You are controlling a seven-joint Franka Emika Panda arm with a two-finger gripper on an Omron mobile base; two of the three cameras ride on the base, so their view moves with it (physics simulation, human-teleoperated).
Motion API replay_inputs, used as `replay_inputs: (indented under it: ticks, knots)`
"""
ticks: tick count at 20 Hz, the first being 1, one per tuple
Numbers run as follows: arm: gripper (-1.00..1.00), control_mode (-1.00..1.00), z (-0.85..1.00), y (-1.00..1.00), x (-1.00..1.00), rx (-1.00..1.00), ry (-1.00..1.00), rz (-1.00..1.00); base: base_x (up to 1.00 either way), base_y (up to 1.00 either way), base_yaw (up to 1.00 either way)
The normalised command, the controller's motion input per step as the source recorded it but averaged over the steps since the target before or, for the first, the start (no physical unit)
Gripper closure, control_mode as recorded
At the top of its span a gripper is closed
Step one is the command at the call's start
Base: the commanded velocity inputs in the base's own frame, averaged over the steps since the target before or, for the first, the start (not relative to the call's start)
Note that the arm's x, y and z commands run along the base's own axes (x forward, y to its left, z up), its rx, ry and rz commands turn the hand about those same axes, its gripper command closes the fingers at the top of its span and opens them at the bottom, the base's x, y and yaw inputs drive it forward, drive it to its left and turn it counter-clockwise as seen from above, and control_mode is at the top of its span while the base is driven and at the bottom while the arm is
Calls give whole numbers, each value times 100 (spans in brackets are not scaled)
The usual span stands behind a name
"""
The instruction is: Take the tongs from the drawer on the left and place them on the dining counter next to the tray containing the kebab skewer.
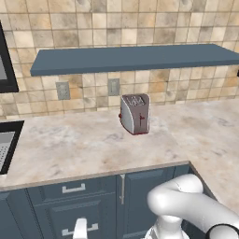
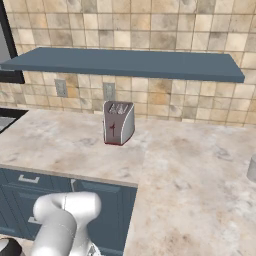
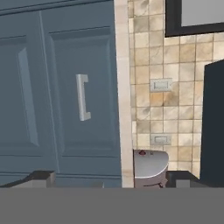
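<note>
We're at the start: approach to the drawer, which sits closed just under the counter edge w/ its short silver handle untouched. A deeper drawer sits below it, so we need the upper one. The tongs aren't visible; presumably inside, can't confirm.

The gripper is low in front of the cabinets, rolled sideways, so in the hand view the counter edge runs vertically. Its fingertips stand wide apart w/ nothing between them. The handle dead ahead in that view is some way off, not touching. The toaster stands on the counter, clear of our path.

Next, as we judge it: close in on the handle, line the fingers across the bar, pinch, then pull straight out. Risk: grabbing the lower drawer's handle by mistake. The tray and dining counter come later, after a drive.
</note>
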Motion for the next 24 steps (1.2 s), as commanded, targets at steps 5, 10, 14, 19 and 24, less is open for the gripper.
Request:
replay_inputs:
  ticks: [5,10,14,19,24]
  knots:
    - [-100,-100,-20,1,37,-3,-2,0,0,0,0]
    - [-100,-100,-18,5,34,-12,-6,0,0,0,0]
    - [-100,-100,-27,21,37,-14,-4,0,0,0,0]
    - [-100,-100,-20,17,35,-7,0,0,0,0,0]
    - [-100,-100,-4,11,46,-2,1,0,0,0,0]
